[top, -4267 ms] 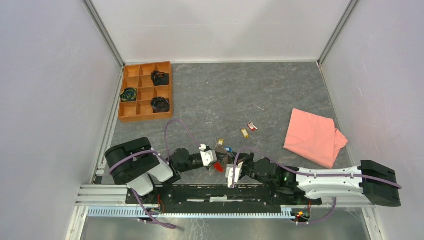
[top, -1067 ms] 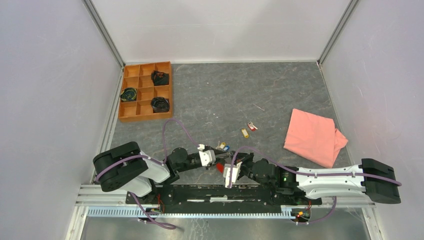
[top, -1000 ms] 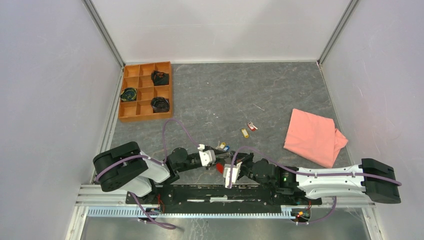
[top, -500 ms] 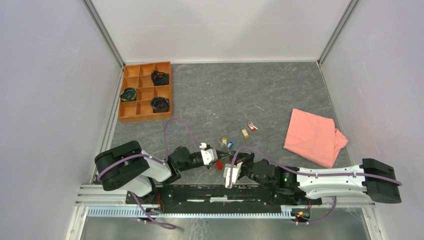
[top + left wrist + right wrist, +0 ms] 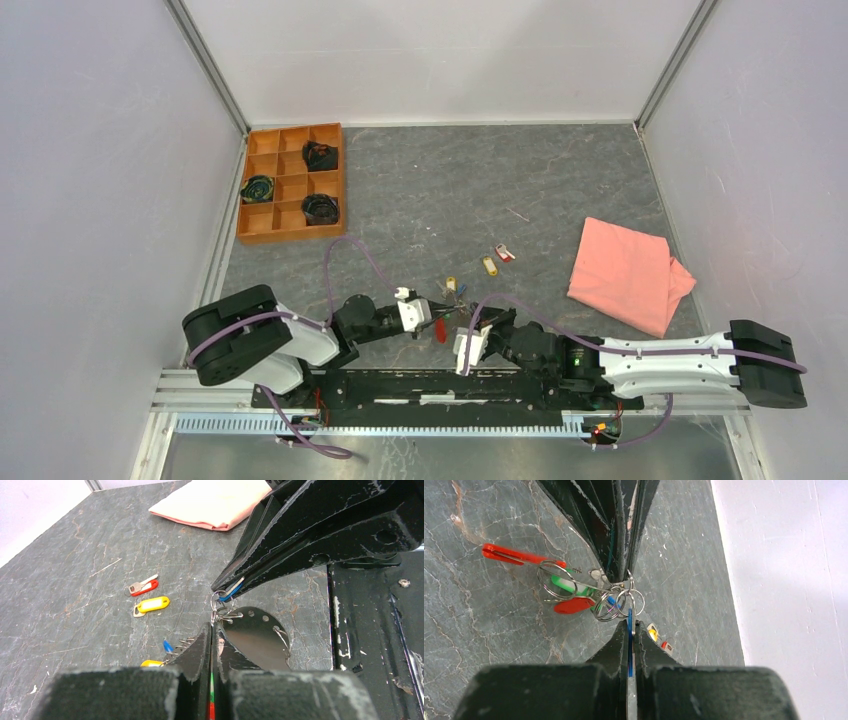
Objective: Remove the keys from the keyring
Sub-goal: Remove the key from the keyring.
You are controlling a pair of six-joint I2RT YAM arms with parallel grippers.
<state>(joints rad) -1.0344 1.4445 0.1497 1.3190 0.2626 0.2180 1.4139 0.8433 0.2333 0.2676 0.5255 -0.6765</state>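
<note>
Here: 1 keyring [image 5: 514,555], 1 cloth [image 5: 625,272], 1 tray [image 5: 290,237]

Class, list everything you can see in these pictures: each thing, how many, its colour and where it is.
table: one, grey, beneath all.
tray: one, orange, far left.
bundles: three, dark, separate tray compartments.
cloth: one, pink, right.
loose red key, loose yellow key: one each, mid-table.
keyring: one, metal rings with red strap, between the arms.
green key, red key, blue key: one each, at the keyring; second blue key: one, in the right fingers.
second yellow key: one, near the keyring; attached or loose, cannot tell.
left fingers: black, shut on the keyring.
right fingers: black, shut on the second blue key.
</note>
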